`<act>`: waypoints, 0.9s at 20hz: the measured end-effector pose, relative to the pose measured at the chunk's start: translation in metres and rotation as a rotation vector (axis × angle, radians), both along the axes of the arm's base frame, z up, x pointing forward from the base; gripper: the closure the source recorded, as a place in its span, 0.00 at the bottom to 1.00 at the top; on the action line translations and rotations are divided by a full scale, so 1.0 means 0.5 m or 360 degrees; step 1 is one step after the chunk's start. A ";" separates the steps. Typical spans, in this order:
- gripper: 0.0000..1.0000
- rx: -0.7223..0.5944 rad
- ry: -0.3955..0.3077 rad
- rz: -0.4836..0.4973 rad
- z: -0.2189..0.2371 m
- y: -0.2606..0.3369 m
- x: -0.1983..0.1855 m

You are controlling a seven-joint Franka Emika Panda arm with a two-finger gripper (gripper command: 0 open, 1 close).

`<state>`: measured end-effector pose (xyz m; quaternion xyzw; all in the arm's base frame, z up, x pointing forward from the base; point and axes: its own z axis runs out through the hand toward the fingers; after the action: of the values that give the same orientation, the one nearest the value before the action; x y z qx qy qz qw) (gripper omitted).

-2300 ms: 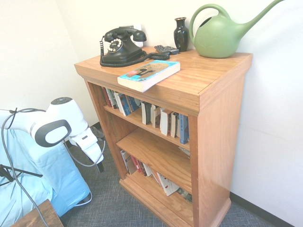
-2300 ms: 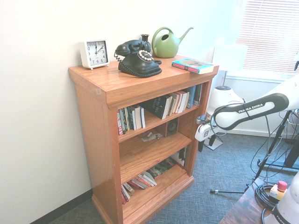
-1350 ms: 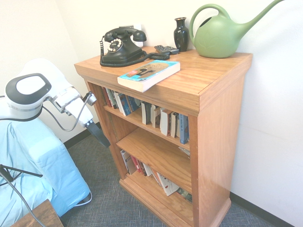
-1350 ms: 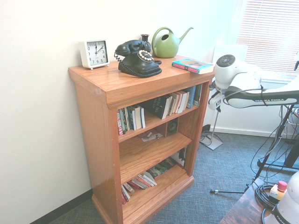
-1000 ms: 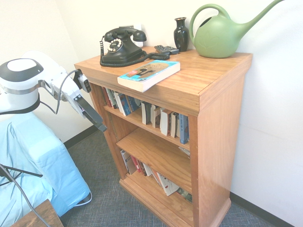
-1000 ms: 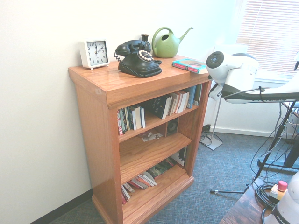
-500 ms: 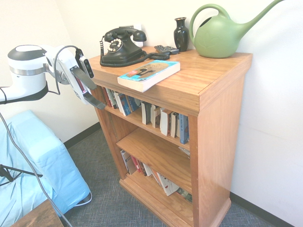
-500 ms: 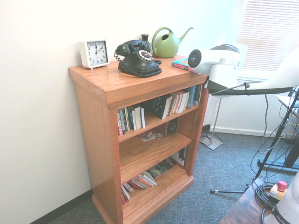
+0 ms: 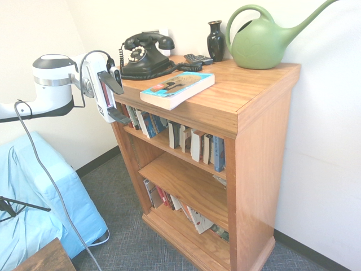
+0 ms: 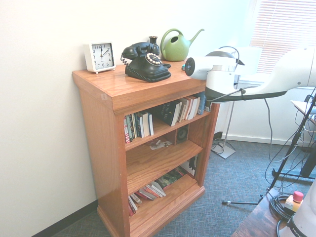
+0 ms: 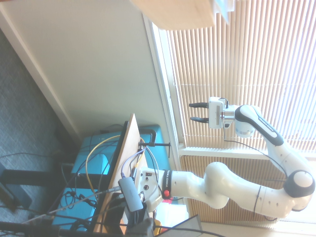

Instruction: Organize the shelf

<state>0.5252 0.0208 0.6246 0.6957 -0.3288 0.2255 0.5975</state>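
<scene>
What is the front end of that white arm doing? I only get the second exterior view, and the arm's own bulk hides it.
Observer: Its fingers stand open and empty, beside the front corner of the shelf.
Operator: Is anything on top behind the arm?
Observer: A book lies flat there, one corner overhanging the front edge.
Operator: Anything near the vase?
Observer: A small dark thing like a remote lies beside the vase.

Cream walls [image 9: 45, 28], grey-blue carpet [image 10: 232, 173], a bright window with closed blinds [image 10: 286, 34], dark baseboard [image 9: 96, 162].
</scene>
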 end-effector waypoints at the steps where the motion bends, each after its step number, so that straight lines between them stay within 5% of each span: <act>1: 0.00 -0.0006 0.0004 0.0000 -0.002 -0.001 0.011; 18: 0.00 0.0007 -0.0039 0.0020 0.001 -0.005 0.125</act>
<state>0.5876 0.0182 0.6251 0.6962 -0.3322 0.2372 0.5905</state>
